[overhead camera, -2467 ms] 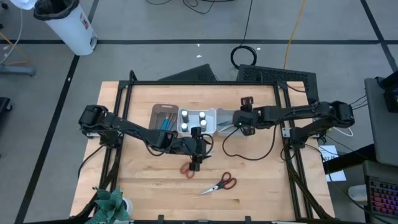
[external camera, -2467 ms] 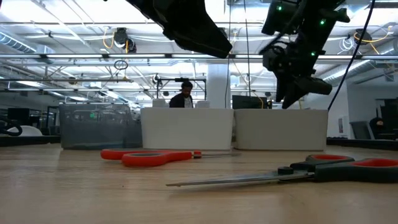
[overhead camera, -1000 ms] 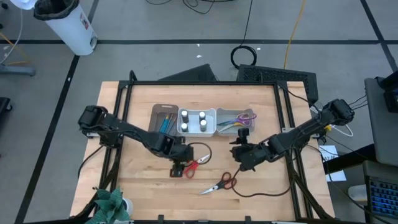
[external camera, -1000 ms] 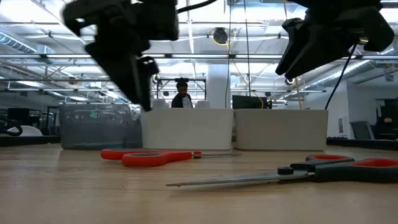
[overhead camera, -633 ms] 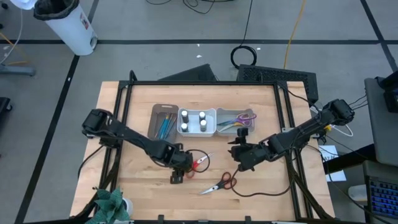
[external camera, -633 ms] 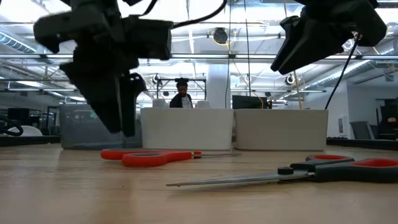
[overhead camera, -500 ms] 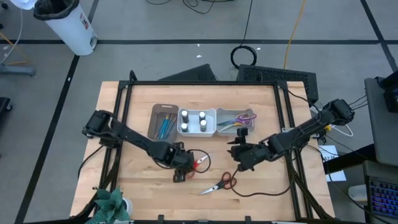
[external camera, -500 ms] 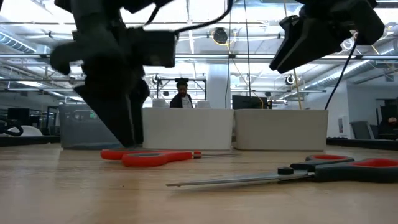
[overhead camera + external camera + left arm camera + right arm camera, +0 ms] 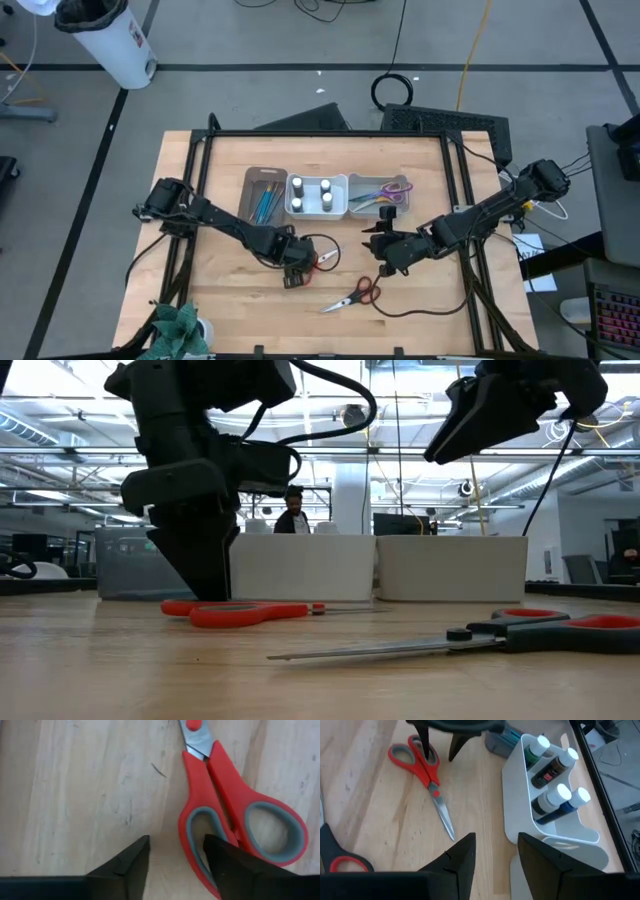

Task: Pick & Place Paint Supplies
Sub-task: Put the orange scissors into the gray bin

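Red scissors (image 9: 235, 815): flat on table, near of bins. Left gripper (image 9: 172, 857): spread, straddling one handle loop. Right gripper (image 9: 492, 852): spread, empty, hovering right. Risk: thin handle slipping, pivoting on closure.

A pale wooden table (image 9: 220, 300) carries everything. Directly on it stand 3 bins in a row, touching — a brown bin (image 9: 262, 194), a white bin (image 9: 315, 195) and a grey bin (image 9: 377, 195). Nearer the front lie 2 pairs of scissors — red scissors (image 9: 318, 260) and black-and-red scissors (image 9: 352, 296) — well apart from the bins.
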### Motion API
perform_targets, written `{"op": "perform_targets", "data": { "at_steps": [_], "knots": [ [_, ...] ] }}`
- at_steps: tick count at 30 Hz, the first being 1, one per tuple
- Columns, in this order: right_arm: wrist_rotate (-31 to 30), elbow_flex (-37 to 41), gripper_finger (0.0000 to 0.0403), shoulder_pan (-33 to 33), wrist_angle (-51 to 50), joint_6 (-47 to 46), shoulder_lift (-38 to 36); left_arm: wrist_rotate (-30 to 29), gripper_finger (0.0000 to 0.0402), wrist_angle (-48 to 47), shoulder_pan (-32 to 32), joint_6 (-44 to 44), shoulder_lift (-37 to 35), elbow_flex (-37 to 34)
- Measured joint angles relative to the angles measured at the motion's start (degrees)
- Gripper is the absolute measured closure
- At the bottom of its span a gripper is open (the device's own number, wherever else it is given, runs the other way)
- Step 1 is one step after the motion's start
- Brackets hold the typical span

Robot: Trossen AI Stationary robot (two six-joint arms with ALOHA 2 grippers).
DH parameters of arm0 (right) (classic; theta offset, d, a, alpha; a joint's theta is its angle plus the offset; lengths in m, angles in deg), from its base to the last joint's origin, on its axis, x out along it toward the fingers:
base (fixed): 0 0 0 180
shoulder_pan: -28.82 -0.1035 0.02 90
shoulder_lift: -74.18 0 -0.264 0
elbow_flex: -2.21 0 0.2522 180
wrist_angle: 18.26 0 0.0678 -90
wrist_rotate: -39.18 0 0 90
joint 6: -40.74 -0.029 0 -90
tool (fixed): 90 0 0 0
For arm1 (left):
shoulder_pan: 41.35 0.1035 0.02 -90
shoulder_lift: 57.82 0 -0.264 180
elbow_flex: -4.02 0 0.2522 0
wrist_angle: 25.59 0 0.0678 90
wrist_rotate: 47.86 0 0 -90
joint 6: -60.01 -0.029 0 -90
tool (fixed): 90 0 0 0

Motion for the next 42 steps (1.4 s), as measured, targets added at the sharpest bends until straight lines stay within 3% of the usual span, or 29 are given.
{"op": "perform_targets", "data": {
  "at_steps": [8, 10, 15, 19, 27, 31, 33, 39, 42],
  "knots": [
    [0.00, 0.00, 0.0269, 0.00, 0.51, 0.00, 0.00, 0.83, 0.0360, 1.18, 0.10, -1.26, 0.13, -0.11],
    [0.01, 0.00, 0.0269, -0.01, 0.46, 0.00, -0.24, 1.63, 0.0384, 1.62, 0.37, -3.44, -0.22, -0.11],
    [0.20, 0.00, 0.0269, -0.13, 0.25, -1.37, -1.95, 3.20, 0.0368, 2.68, 1.11, -3.84, -2.38, -0.44],
    [0.26, 0.00, 0.0273, -0.13, -0.23, -7.69, -5.14, 1.65, 0.0384, 3.94, 1.03, -4.63, -5.56, 0.38],
    [0.30, 0.00, 0.0273, -1.16, -1.77, -12.06, -9.23, -5.10, 0.0379, 18.31, 0.63, -12.13, -7.26, 0.55],
    [-0.48, 0.00, 0.0273, -1.29, -5.25, -12.41, -10.93, -5.61, 0.0385, 25.87, 0.88, -17.54, -7.23, 0.55],
    [-2.57, 0.00, 0.0273, -1.29, -7.47, -13.60, -11.89, -2.85, 0.0385, 31.83, 1.20, -20.43, -7.26, 0.55],
    [-6.05, 0.04, 0.0273, -1.29, -10.39, -12.22, -15.40, 15.19, 0.0385, 45.93, 3.76, -27.87, -7.63, 0.57],
    [-6.24, 2.32, 0.0273, -1.29, -6.29, -11.21, -17.19, 17.96, 0.0385, 49.91, 5.90, -29.06, -7.61, 0.57]
  ]
}}
